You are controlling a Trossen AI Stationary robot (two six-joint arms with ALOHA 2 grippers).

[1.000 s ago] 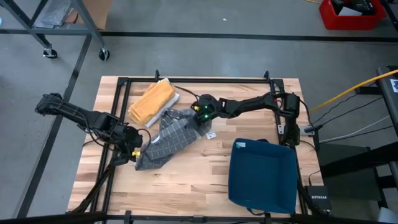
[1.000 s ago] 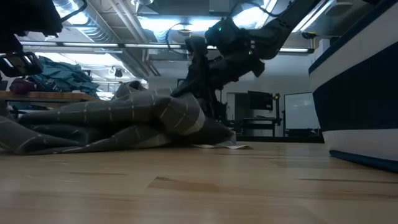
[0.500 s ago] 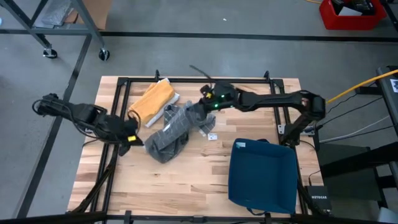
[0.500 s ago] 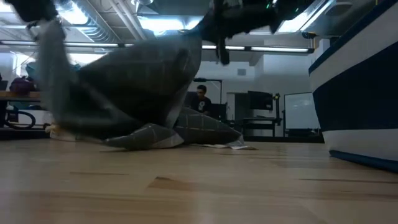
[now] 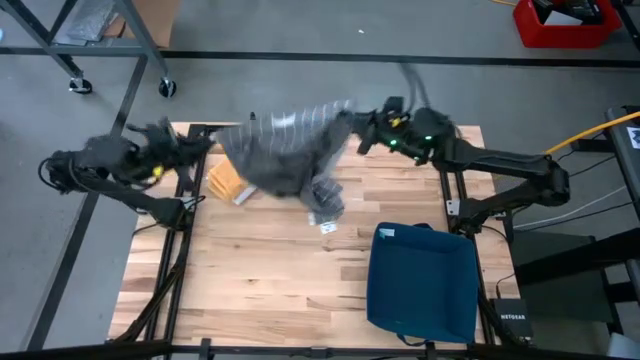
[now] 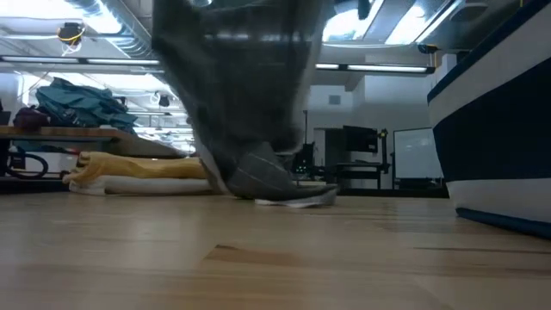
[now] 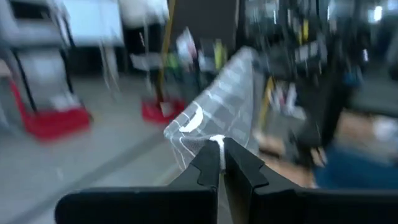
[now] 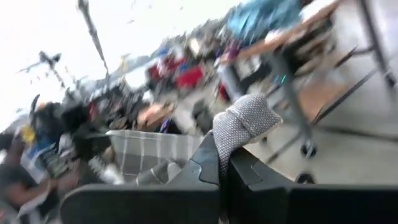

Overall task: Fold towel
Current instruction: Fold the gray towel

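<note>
A grey checked cloth towel (image 5: pixel 285 150) was seen held in the air across the upper middle of the high view, stretched between the two arms above the far edge of the pale wooden slatted table (image 5: pixel 300 290). The left gripper (image 5: pixel 175 148) was placed at the upper left of that view, clenched on one corner of the towel; in the left wrist view the cloth (image 7: pixel 214 109) was pinched between the closed fingers (image 7: pixel 208 165). The right gripper (image 5: pixel 365 130) was placed at the upper centre-right, likewise clamped on a bunched corner (image 8: pixel 242 124), as shown in the right wrist view.

The long axis of the towel ran left to right between the grippers, with the rest of the cloth hanging down and toward the near side; a lower corner (image 6: pixel 275 185) was touching the table in the low view. The towel was therefore judged to be spread and lifted, not yet folded, and any lay-down would be made toward the bare table below it.

A folded orange-yellow towel (image 5: pixel 225 182) lay beneath the left part, and a dark blue fabric bin (image 5: pixel 420 285) stood at the lower right. A small white tag (image 5: pixel 328 228) lay on the table; nothing could be read on it. The word "NETGEAR" was made out on the black device at the lower right.
</note>
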